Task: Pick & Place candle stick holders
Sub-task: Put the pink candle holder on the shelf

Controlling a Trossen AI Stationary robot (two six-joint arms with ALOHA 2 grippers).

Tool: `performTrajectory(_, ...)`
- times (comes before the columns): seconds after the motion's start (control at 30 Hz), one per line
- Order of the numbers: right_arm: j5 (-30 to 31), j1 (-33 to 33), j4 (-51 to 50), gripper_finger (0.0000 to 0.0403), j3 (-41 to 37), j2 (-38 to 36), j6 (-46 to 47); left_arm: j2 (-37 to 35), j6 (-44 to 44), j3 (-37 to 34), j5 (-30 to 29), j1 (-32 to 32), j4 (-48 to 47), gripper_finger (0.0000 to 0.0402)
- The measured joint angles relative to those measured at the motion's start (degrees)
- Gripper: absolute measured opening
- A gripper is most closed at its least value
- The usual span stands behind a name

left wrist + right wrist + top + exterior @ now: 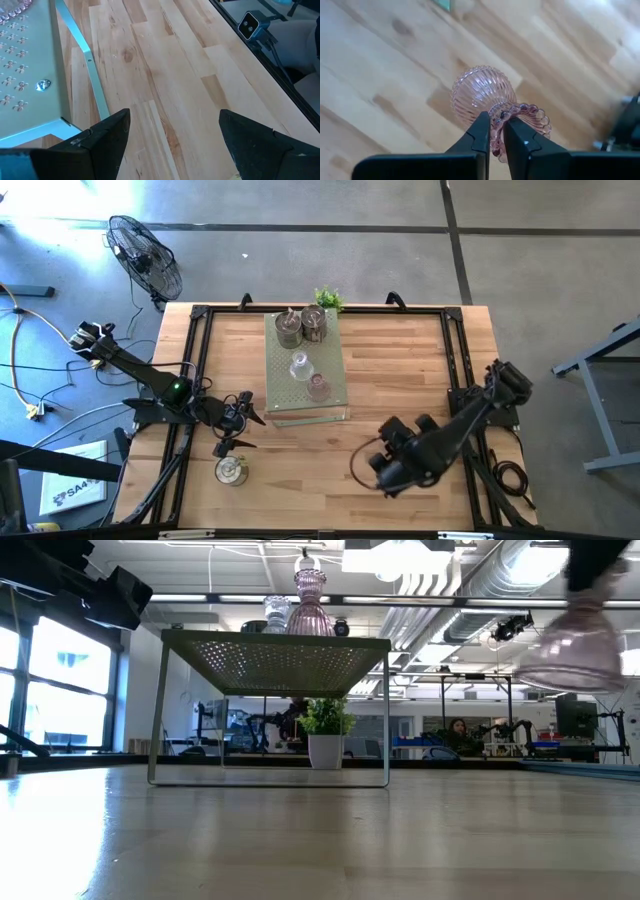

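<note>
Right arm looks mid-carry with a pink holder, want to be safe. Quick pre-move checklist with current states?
1. Right pincer shut on the pink glass holder: ok, pinching its beaded rim.
2. Holder clear of the table: ok, the low view shows it hanging in the air.
3. Free spot on the green perforated board: ok, the near-left corner is bare; two metal holders sit at the far end, a clear glass one mid-board and a pink one close to the near edge.
4. Left pincer out of the way: ok, open, empty, by the board's near-left corner.
5. Metal holder left on the table: ok, upright, apart from the left pincer.
6. Grip security: cannot tell, only the rim is held.
</note>
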Motion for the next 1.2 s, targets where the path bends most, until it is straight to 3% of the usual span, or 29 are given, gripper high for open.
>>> performTrajectory(0.67,10.1,-11.5,2.4,0.0025,14.6,-0.2,-22.3,0.0,0.0,0.0,-0.2,0.0,-0.3,0.0301)
performTrajectory(1.2,5.6,-22.3,5.4,0.0025,14.6,-0.2,-31.1,0.0,2.6,0.0,-0.2,0.0,-0.3,0.0301)
